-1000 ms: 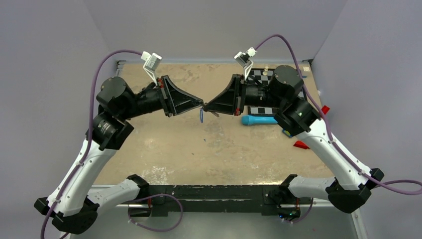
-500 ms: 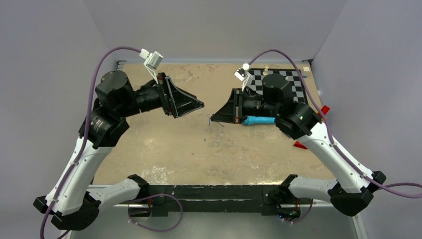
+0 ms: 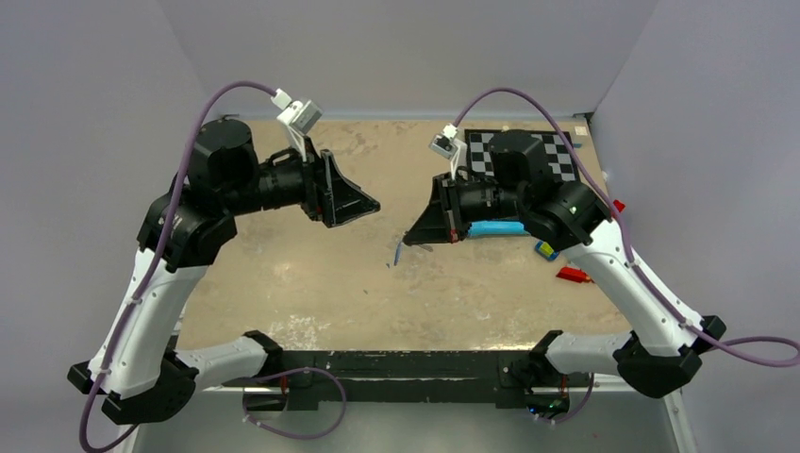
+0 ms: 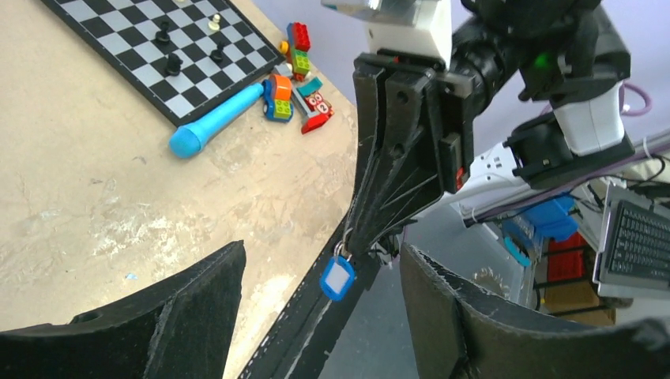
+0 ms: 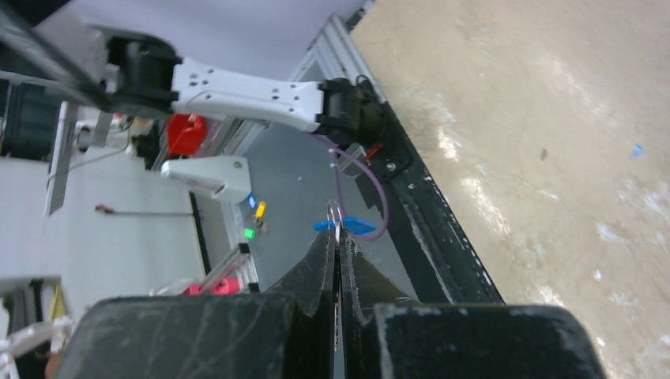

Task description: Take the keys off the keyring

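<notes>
**A:** Start at the left. How does that arm's gripper stand?

**B:** The left gripper [image 3: 366,203] has its fingers spread wide with nothing between them. It is raised off the table [image 3: 283,283], at about ten o'clock from the keys.

**A:** And the keys themselves?

**B:** The keys [image 4: 337,278] hang in the air over the middle of the table, from the tip of the other arm. The left wrist view shows a bright blue rounded tag with a pale window in its face. A thin grey metal loop sits on top of it. The whole thing is tiny beside the fingers, and I can't tell the separate metal pieces apart.

**A:** What holds them?

**B:** The right gripper [image 3: 408,238], with its fingers pressed together on the grey metal. The tag dangles at about seven o'clock from the tip.

**A:** Further right?

**B:** A light-blue tube [image 3: 495,227] lies on the table at three o'clock from that gripper, partly under the arm. The chessboard [image 3: 557,156] fills the one o'clock corner. A few toy bricks [image 4: 294,75] lie near the tube.
</notes>
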